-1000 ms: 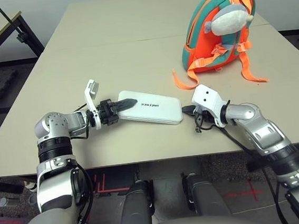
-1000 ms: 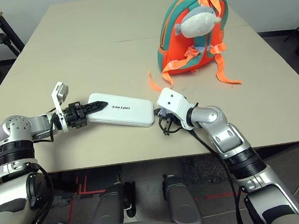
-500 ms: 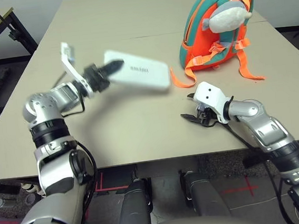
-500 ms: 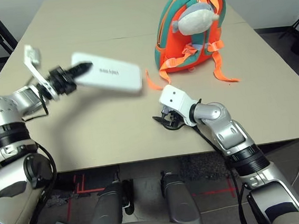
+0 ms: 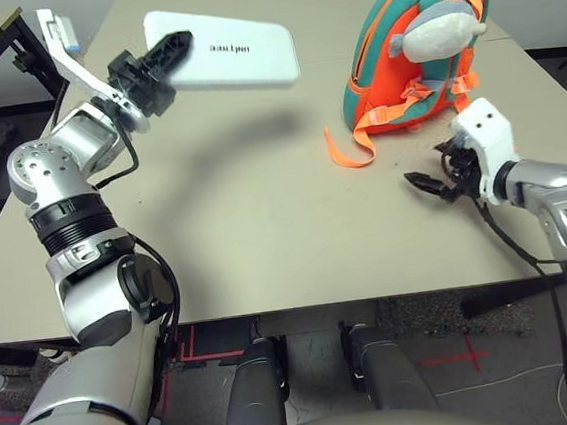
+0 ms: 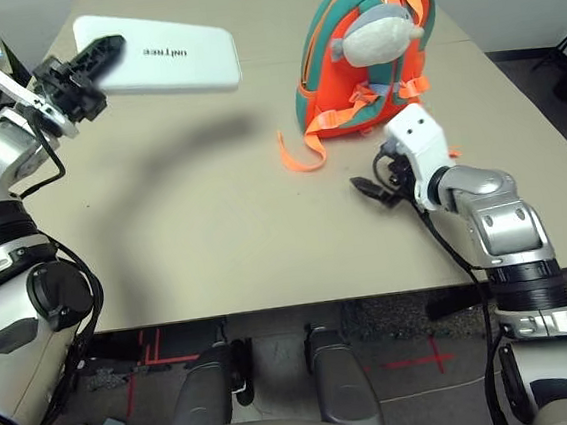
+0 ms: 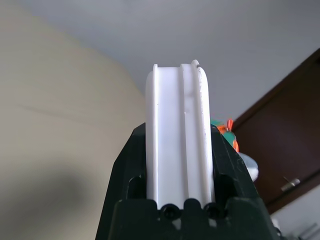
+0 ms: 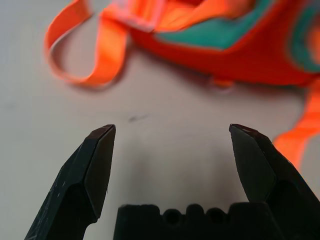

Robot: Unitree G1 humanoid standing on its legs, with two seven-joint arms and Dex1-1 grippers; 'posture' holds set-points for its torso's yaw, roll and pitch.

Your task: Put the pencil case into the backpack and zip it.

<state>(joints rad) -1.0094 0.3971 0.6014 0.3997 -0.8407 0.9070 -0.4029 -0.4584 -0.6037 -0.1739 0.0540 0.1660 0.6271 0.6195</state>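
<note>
the left gripper (image 5: 163,58) clamps one end of the pencil case (image 5: 233,50) held high above the table (image 5: 225,228), the empty right gripper (image 8: 172,165) gapes near the backpack (image 5: 405,70), so the cantilevered case may slip.

The backpack (image 5: 411,55) faces us strap side up, its zipper is in sight along the upper left edge, and the plush shark (image 5: 439,29) covers part of the panel under it. In the left wrist view the pencil case (image 7: 179,140) shows edge-on, its flat faces hidden and its near end buried between the black fingers (image 7: 125,175). In the right wrist view the backpack runs off the frame edge and is blurry. The lettering on the pencil case reads upside down and spells UNITREE.
</note>
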